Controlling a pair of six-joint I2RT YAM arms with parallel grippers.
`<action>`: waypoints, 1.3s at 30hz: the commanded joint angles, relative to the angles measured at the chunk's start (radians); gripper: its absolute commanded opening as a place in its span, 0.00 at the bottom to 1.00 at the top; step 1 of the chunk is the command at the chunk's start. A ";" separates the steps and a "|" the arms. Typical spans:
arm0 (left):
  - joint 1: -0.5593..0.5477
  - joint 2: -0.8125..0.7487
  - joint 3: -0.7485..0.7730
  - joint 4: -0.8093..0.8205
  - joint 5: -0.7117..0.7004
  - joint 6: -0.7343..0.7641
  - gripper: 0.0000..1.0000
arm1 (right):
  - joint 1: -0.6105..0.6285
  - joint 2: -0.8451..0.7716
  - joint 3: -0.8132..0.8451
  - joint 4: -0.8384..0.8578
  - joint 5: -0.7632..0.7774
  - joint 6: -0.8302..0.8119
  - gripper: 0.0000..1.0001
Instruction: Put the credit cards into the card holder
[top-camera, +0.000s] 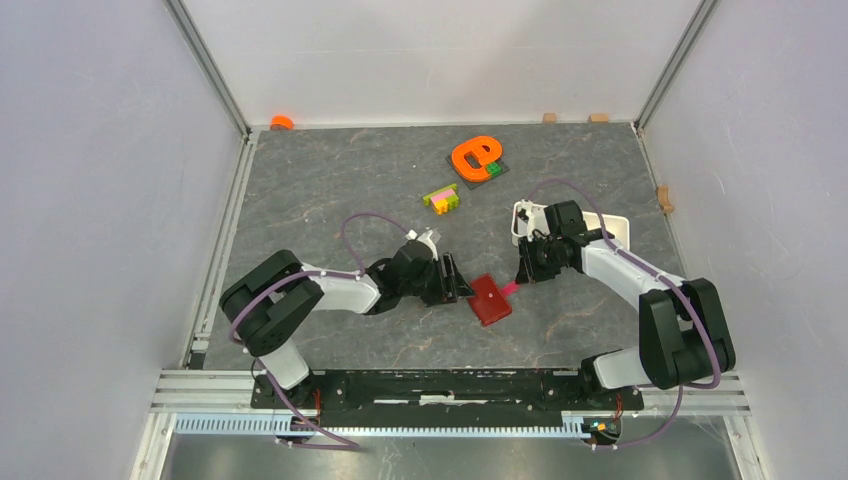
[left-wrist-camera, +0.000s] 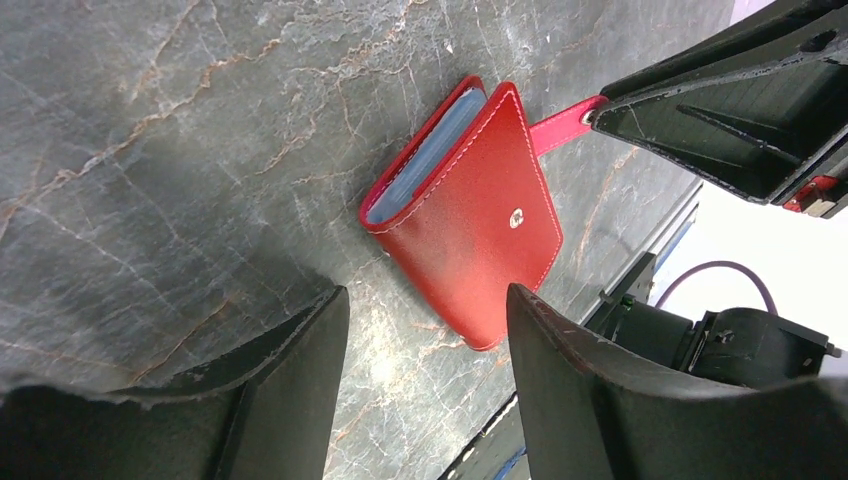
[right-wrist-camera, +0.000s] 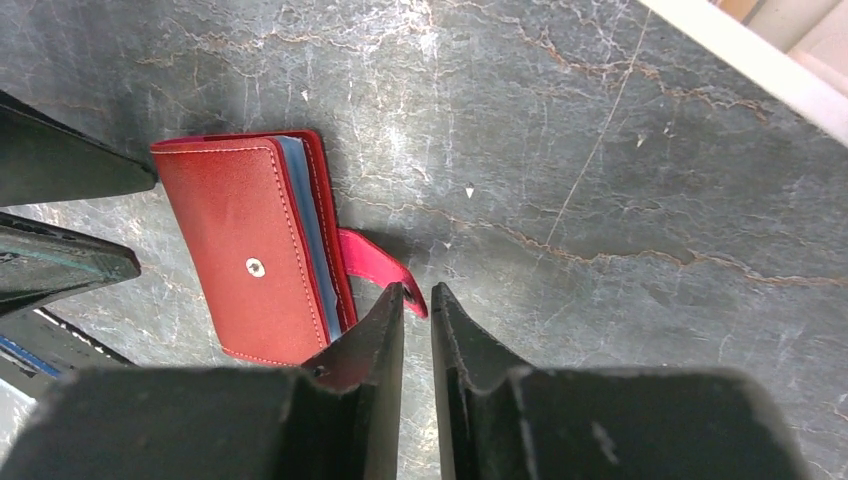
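The right gripper (right-wrist-camera: 417, 300) has its jaws almost shut at the tip of the tab (right-wrist-camera: 372, 262). I cannot tell if they bite, so a thin hold could slip or drag the wallet (top-camera: 490, 299), since the left gripper (left-wrist-camera: 428, 300) stands open, holding nothing. The wallet lies just below centre of the top view, long axis roughly up-down, opening and tab pointing right.

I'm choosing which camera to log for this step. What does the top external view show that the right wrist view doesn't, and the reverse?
Only top external: the orange toy and the multicoloured bricks. Only right wrist: the card holder's light-blue inner edge, and the right gripper nearly closed at the end of the red tab. Both: the card holder lying folded on the grey table, tab pointing toward the right gripper.
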 joint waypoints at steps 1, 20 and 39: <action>-0.005 0.033 0.027 0.010 0.005 -0.017 0.66 | -0.003 0.014 -0.004 0.036 -0.035 -0.020 0.18; -0.029 0.136 0.199 -0.283 -0.116 0.177 0.58 | 0.060 -0.035 -0.023 0.075 -0.148 -0.005 0.00; -0.052 0.191 0.266 -0.359 -0.160 0.221 0.45 | 0.178 0.012 -0.055 0.129 -0.120 0.032 0.00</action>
